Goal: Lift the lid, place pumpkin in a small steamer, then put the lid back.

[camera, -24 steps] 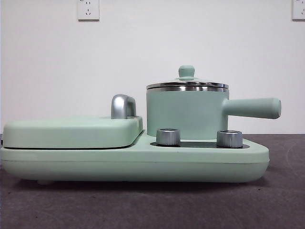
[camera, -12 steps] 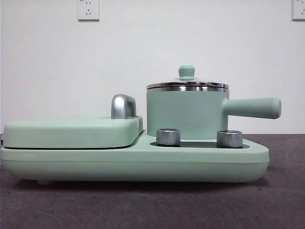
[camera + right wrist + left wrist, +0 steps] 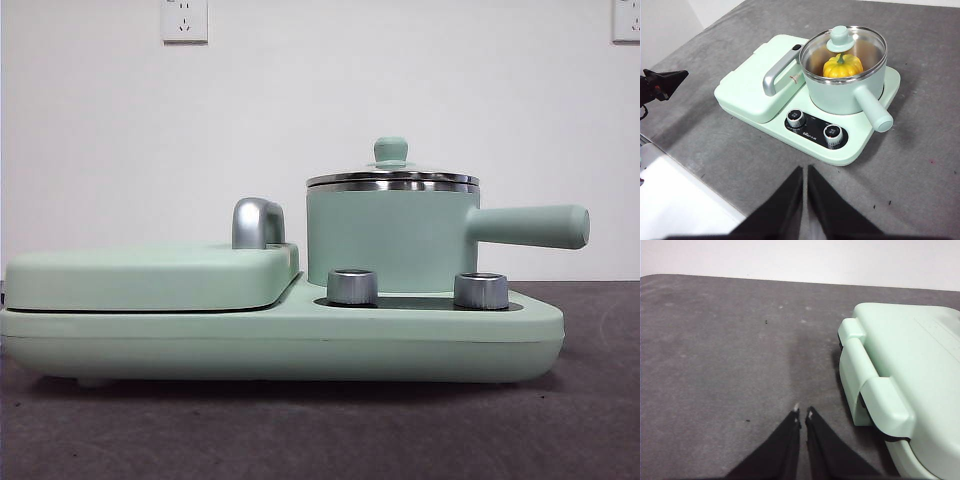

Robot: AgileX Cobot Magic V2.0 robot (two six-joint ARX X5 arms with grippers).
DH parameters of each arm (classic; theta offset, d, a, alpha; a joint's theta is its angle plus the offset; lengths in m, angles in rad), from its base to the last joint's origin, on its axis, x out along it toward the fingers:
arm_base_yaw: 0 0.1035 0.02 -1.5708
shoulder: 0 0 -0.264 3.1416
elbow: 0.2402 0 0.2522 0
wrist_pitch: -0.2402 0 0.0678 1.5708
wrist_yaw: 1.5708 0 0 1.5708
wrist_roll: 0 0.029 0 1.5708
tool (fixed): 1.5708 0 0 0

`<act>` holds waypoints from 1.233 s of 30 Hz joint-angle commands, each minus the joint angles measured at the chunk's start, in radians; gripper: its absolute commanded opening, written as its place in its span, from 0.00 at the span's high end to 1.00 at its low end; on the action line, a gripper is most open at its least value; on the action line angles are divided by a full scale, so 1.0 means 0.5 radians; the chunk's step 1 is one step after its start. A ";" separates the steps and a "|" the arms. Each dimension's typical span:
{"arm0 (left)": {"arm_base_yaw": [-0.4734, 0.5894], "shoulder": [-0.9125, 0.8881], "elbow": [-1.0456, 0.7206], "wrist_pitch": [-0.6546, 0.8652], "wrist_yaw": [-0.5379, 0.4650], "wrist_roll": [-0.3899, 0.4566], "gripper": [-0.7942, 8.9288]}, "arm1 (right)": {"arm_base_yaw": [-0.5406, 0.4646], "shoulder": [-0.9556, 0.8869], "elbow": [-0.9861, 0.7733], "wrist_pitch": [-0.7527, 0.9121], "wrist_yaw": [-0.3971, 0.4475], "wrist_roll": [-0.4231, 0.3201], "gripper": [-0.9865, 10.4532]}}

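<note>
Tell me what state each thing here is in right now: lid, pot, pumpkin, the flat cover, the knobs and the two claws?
Lid: closed, sitting on the pot.
Pot: upright on the cooker, covered.
Pumpkin: inside the pot, stem up, seen through the glass.
Griddle cover: down, shut.
Knobs: settings too small to read.
Left gripper: shut, empty, over bare table beside the cooker.
Right gripper: shut, empty, held back from the cooker.

pumpkin [image 3: 842,66] unseen in front view (inside small steamer [image 3: 390,240])
</note>
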 commanded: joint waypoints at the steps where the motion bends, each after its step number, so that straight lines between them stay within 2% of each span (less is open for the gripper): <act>1: 0.003 -0.004 -0.052 0.024 -0.012 0.027 0.89 | 0.011 0.002 0.018 0.024 0.001 0.005 0.90; 3: 0.002 -0.004 -0.079 0.095 -0.011 0.026 0.89 | 0.011 0.002 0.018 0.024 0.001 0.005 0.90; 25: 0.002 -0.002 -0.079 0.092 -0.011 0.027 0.89 | 0.002 0.002 0.018 0.026 0.008 0.004 0.90; 28: 0.002 -0.002 -0.079 0.092 -0.011 0.027 0.89 | -0.161 -0.003 0.002 0.002 0.078 -0.083 0.90; 31: 0.002 -0.002 -0.079 0.092 -0.011 0.027 0.89 | -0.423 -0.020 -0.114 0.125 0.143 -0.147 0.90; 34: 0.002 -0.002 -0.078 0.092 -0.010 0.026 0.89 | -0.646 -0.094 -0.356 0.434 0.326 -0.230 0.90; 37: 0.002 -0.002 -0.078 0.092 -0.011 0.027 0.89 | -0.813 -0.182 -0.686 0.887 0.370 -0.265 0.90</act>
